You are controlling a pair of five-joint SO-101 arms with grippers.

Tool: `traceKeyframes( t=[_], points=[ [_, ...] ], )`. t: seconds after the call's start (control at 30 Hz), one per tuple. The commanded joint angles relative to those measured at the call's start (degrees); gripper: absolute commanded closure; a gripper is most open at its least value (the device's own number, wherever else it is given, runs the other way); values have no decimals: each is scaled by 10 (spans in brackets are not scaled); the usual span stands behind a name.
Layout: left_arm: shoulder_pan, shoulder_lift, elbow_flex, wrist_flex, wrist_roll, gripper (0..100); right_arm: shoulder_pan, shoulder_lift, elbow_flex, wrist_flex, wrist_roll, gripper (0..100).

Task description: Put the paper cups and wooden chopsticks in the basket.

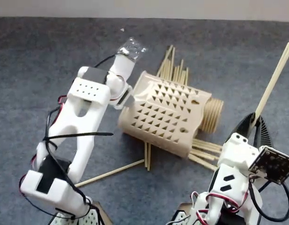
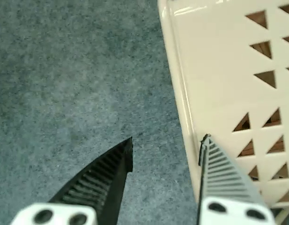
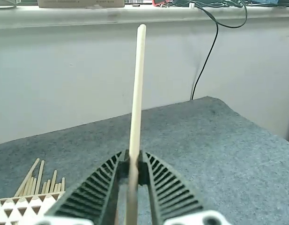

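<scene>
Grey felt table (image 1: pixel 41 56), pale wall (image 3: pixel 64 79) behind: I see the basket (image 1: pixel 163 112) tipped over mid-table, loose chopsticks (image 1: pixel 205 152) round it, paper cups (image 1: pixel 213 115) at one end, left gripper (image 2: pixel 167 140) spread beside its side, right gripper (image 3: pixel 133 157) pinching two chopsticks (image 3: pixel 137 84) upright.

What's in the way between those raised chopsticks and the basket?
Nothing visible. The right gripper holds the chopsticks up in the air, apart from the basket, with its edge and some chopsticks below to the left. The basket lies on its side, though, holed wall up; its mouth faces the right arm.
</scene>
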Motion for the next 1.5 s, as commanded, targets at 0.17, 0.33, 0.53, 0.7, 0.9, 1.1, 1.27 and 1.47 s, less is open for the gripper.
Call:
traceKeyframes(
  t=[0.17,0.33,0.53,0.7,0.9,1.1,1.27,1.47],
  points=[
    [-79,17,40,-48,-17,755,5,-4,-6,2,-2,993],
    [-82,93,15,-48,-31,755,5,-4,-6,2,-2,993],
    [-99,153,-34,-44,-32,755,5,-4,-6,2,-1,993],
    [-100,153,-36,-44,-32,755,5,-4,-6,2,-1,993],
    [-100,154,-36,-44,-32,755,5,-4,-7,1,-1,993],
    [-115,129,-66,-42,11,755,-26,-3,-8,-3,-1,993],
    [-189,56,-146,30,217,755,-95,30,-30,-36,-1,993],
    [-230,38,-110,62,336,755,-134,286,-218,-21,-1,993]
  ],
)
